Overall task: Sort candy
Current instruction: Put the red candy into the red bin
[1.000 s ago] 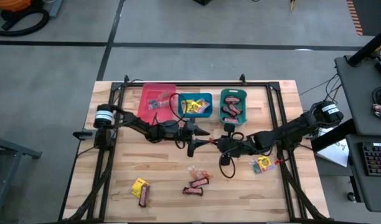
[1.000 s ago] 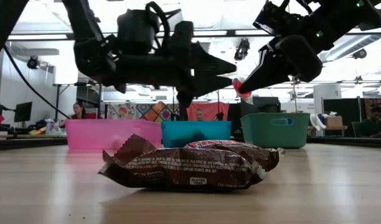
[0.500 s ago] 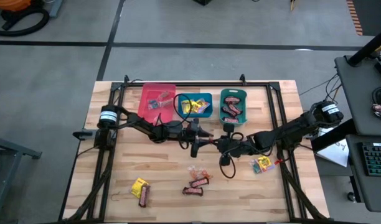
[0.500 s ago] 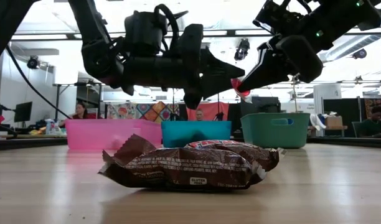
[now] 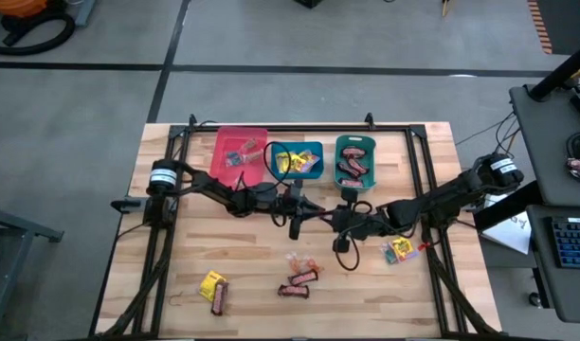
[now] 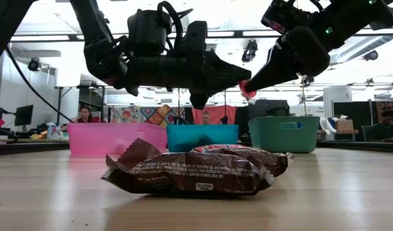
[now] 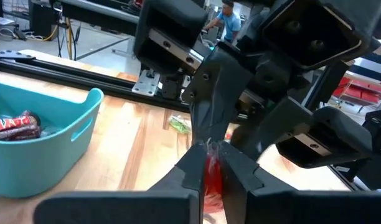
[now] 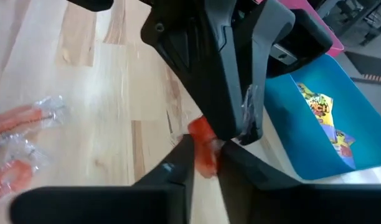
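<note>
A small red clear-wrapped candy [image 6: 246, 89] hangs in mid-air above the middle of the table [image 5: 176, 265], in front of the teal bin [image 5: 355, 161], pinched at the meeting point of both arms' fingertips. The left gripper [image 6: 243, 72] is clamped tight on it from one side, while the right gripper [image 6: 250, 84], fingers nearly together, touches it from the other. Loose candies, among them dark brown bars [image 6: 190, 172], lie on the wood below, near the table's front edge.
</note>
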### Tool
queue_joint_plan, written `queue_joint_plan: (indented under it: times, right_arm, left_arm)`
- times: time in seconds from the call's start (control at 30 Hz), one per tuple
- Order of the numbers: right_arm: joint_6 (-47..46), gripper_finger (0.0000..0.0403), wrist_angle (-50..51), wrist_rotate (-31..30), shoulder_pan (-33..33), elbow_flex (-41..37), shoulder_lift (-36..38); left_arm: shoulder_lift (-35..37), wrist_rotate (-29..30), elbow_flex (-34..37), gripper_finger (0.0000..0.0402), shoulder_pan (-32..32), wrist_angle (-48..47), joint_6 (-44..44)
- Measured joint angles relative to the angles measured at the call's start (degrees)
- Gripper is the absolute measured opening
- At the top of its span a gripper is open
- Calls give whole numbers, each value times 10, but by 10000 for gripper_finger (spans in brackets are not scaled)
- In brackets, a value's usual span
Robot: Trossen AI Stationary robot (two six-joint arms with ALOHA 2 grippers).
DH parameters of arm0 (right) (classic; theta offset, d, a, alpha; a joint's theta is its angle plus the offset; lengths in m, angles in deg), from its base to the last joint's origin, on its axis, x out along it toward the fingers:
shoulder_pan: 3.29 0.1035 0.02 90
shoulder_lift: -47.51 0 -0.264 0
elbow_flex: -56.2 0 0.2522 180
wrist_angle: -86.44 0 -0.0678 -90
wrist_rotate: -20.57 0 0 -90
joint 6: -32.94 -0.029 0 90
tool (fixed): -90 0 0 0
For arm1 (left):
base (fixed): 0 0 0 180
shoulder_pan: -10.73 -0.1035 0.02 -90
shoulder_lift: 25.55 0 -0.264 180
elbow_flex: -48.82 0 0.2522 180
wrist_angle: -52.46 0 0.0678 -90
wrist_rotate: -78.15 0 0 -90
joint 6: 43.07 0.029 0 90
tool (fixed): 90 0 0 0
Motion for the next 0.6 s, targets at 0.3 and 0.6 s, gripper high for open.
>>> queue_joint_plan:
  times: [0.3,0.6]
  right_arm:
    - [-37,146,21,5,0,18,21]
    - [-84,172,98,5,0,51,42]
  left_arm:
    - [56,-9,2,6,-4,-80,22]
    - [197,64,2,6,-7,-378,114]
